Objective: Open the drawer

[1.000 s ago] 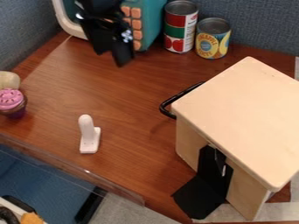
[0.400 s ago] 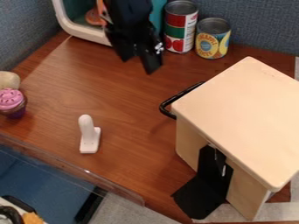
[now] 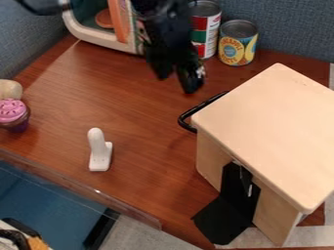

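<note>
My black gripper [image 3: 177, 84] hangs over the table's upper middle, its two fingers apart with nothing between them. A light wooden box [image 3: 271, 129] stands at the right; its black curved handle [image 3: 199, 111] sticks out from the left side, below and slightly right of the gripper, not touching it. The drawer's front is hidden under the box's top, so how far it stands out I cannot tell.
Behind the gripper are a red-labelled can [image 3: 206, 29], a yellow-labelled can [image 3: 237, 43] and a toy microwave [image 3: 104, 36]. A white stand [image 3: 99, 151] is at the lower left, a pink cupcake [image 3: 13, 115] at the left edge. A black bracket [image 3: 225, 217] adjoins the box.
The gripper has moved right and somewhat down in the view, from in front of the microwave towards the handle. The box and handle have kept their places.
</note>
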Tool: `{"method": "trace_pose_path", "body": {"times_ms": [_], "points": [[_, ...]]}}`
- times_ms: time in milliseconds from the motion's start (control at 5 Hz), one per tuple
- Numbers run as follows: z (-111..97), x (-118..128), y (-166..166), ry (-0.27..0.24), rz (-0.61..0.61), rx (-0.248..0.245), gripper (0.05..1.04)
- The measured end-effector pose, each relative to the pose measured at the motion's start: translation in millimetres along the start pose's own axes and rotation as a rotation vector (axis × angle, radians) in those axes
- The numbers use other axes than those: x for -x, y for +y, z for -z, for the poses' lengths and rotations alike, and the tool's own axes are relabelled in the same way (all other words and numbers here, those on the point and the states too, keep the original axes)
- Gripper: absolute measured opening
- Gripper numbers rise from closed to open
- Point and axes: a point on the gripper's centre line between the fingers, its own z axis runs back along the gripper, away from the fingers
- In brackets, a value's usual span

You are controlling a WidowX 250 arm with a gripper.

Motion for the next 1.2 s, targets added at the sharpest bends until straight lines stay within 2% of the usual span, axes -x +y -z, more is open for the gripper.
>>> {"method": "trace_pose_path", "body": {"times_ms": [200,400,600,800,1000,1200], "points": [[12.8,-5.1,0.3,0.008,0.007,-0.006,0.999],[32.2,-5.4,3.6,0.045,0.005,-0.001,0.999],[40.0,-7.1,6.3,0.059,0.005,-0.011,0.999],[53.4,-3.5,2.6,0.095,0.021,-0.010,0.999],[59.2,-1.6,2.9,0.109,0.014,-0.017,0.961],[64.5,1.1,3.7,0.121,0.004,-0.017,0.674]]}}
